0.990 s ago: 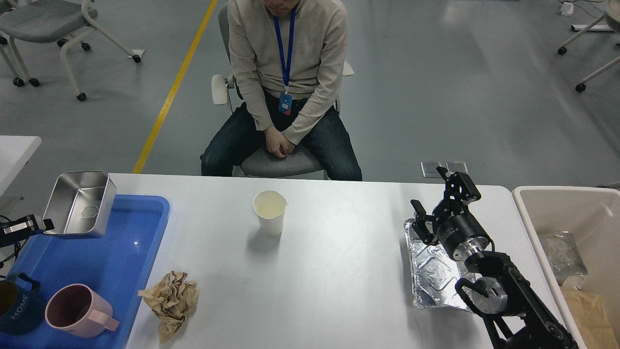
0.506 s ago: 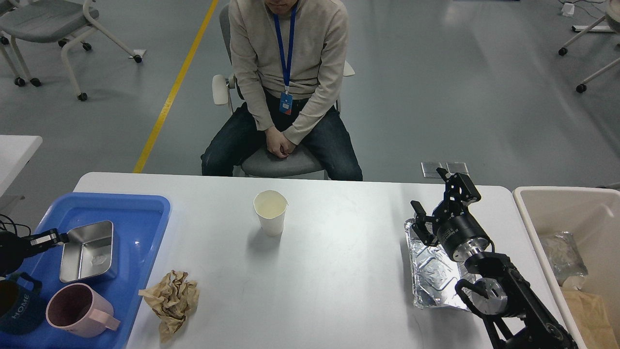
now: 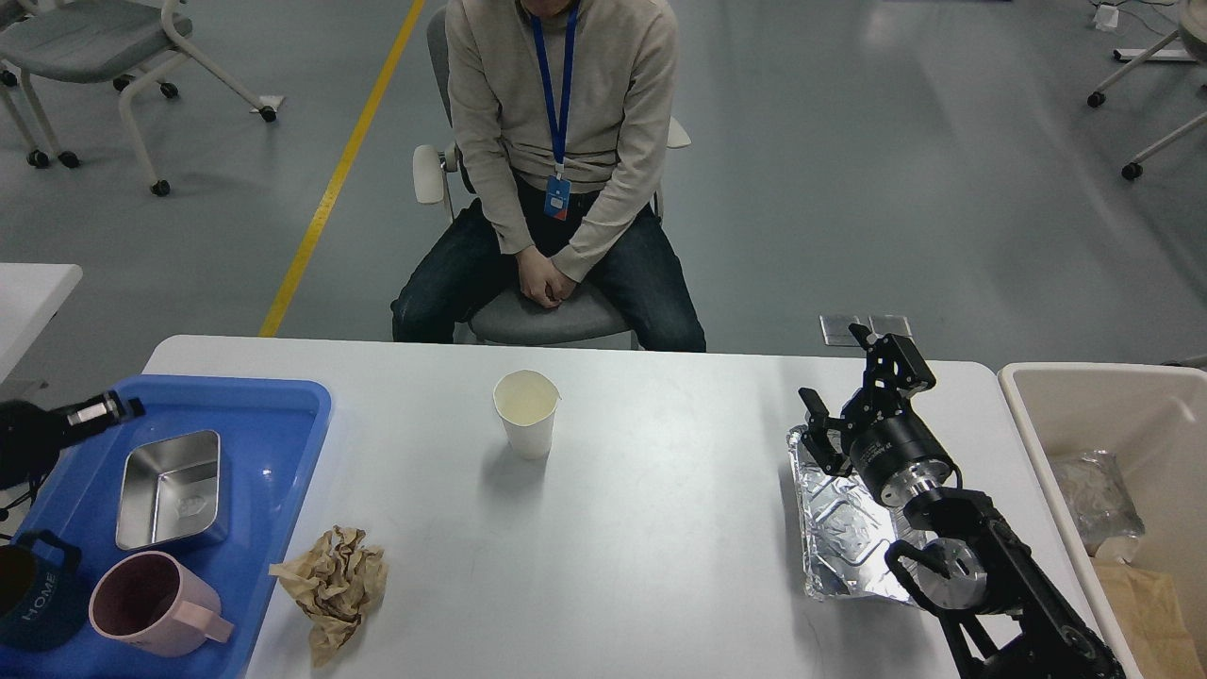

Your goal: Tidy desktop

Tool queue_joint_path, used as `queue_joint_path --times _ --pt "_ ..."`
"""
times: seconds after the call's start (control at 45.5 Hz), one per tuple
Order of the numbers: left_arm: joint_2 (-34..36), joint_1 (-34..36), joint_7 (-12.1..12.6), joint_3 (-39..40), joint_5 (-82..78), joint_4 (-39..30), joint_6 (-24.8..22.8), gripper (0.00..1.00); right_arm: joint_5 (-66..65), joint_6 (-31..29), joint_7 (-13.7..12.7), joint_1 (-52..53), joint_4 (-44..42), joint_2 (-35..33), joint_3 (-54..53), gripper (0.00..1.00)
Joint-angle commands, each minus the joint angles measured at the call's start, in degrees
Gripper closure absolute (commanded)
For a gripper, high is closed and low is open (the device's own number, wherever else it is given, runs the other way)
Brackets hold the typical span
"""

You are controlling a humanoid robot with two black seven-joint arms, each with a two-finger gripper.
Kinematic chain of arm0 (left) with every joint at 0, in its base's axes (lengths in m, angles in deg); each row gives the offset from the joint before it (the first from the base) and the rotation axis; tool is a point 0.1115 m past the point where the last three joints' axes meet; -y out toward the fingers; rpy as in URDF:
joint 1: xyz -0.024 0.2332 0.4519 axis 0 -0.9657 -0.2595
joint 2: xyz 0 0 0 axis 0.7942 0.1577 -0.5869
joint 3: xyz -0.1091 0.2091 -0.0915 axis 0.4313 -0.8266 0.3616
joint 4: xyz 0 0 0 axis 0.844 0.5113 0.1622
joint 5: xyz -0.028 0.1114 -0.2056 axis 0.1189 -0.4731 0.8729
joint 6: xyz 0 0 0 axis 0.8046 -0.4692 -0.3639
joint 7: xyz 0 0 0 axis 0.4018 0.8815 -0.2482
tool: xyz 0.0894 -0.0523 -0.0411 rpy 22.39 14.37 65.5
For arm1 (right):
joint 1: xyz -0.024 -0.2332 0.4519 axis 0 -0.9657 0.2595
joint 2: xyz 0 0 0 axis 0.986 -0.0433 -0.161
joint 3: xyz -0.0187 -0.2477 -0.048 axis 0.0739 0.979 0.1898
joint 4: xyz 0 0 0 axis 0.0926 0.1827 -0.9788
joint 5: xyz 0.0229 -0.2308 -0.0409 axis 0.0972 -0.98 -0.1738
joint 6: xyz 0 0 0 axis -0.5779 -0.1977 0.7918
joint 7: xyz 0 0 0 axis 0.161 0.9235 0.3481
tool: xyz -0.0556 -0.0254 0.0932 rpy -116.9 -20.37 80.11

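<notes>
The white desktop [image 3: 660,547] holds a paper cup [image 3: 525,412] at the middle back, a crumpled brown paper ball [image 3: 333,585] at the front left and a creased foil tray [image 3: 839,538] on the right. My right gripper [image 3: 849,375] is open and empty above the foil tray's far edge. My left gripper [image 3: 118,409] hovers over the far left corner of the blue tray [image 3: 283,405], apart from the steel box [image 3: 170,490] that rests in it; its fingers cannot be told apart.
The blue tray also holds a pink mug [image 3: 151,604] and a dark blue mug [image 3: 28,599]. A beige bin [image 3: 1023,415] with rubbish stands off the right end. A seated person [image 3: 556,141] faces the table's far edge.
The steel box was carried down and set in the blue tray. My left gripper has let go of it and drawn back up to the left. The right arm has not moved.
</notes>
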Motion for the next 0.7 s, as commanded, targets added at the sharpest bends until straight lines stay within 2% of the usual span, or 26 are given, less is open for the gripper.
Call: queue_joint_path --times 0.0,0.066,0.132,0.154,0.286,0.44,0.594,0.682 --pt "0.3 0.7 0.6 8.2 2.7 -0.4 -0.2 0.55 0.0 0.0 0.0 0.0 0.0 0.0 0.0 0.0" --pt "0.2 0.7 1.0 12.4 3.1 -0.5 -0.1 0.36 0.0 0.0 0.0 0.0 0.0 0.0 0.0 0.0" --pt "0.0 0.7 1.0 16.8 3.8 -0.7 0.0 0.08 0.0 0.0 0.0 0.0 0.0 0.0 0.1 0.0" --pt "-0.1 0.7 1.0 18.3 4.2 -0.7 0.1 0.04 0.0 0.0 0.0 0.0 0.0 0.0 0.0 0.0" --pt "-0.4 0.3 1.4 25.9 8.5 -1.2 0.5 0.04 0.0 0.0 -0.1 0.0 0.0 0.0 0.1 0.0" --pt "-2.3 -0.8 0.3 32.6 21.9 -1.9 0.9 0.04 0.0 0.0 -0.1 0.1 0.0 0.1 0.2 0.0" --pt "-5.3 -3.5 0.3 35.7 38.0 -2.4 0.8 0.04 0.0 0.0 -0.1 0.1 0.0 0.0 0.2 0.0" --pt "-6.9 -4.9 -0.2 36.0 40.3 -2.4 0.3 0.04 0.0 0.0 -0.1 0.0 0.0 -0.2 0.2 0.0"
